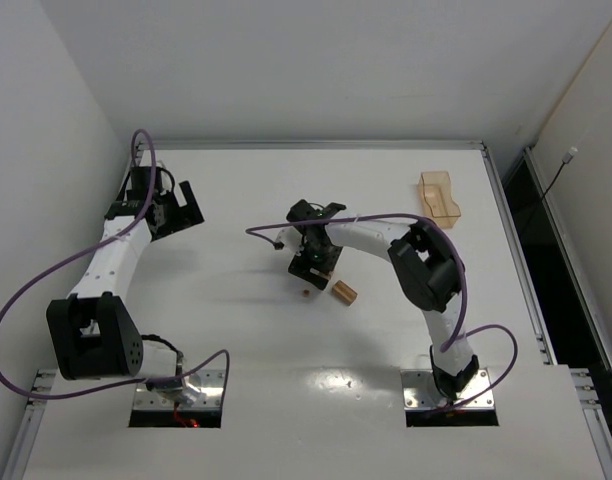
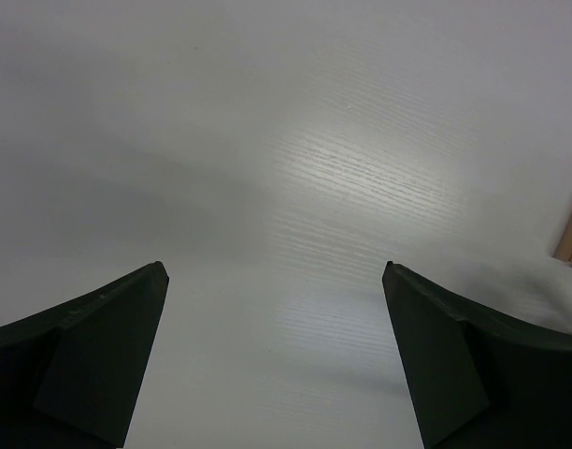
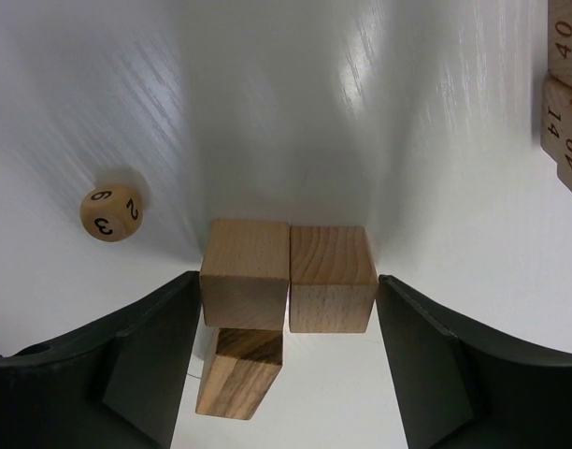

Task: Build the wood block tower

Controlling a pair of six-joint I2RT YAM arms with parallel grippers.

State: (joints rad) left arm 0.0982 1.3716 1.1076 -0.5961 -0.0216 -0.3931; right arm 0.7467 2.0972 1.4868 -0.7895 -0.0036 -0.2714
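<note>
Two light wooden cubes point(image 3: 288, 267) stand side by side on the white table. A darker grained block point(image 3: 237, 374) lies against the near side of the left cube. My right gripper point(image 3: 287, 275) is open, one finger just outside each end of the pair with only slivers of gap. From above, the same right gripper point(image 1: 314, 264) hangs over the blocks at mid-table. A wooden block point(image 1: 343, 292) lies just to its right. My left gripper point(image 2: 275, 271) is wide open over bare table, and in the top view the left gripper point(image 1: 184, 210) is at the far left.
A small numbered wooden die point(image 3: 110, 212) sits left of the cubes, and the die point(image 1: 304, 294) shows near the gripper from above. Numbered wooden pieces point(image 3: 566, 103) lie at the right edge. A translucent amber box point(image 1: 439, 195) stands at the back right.
</note>
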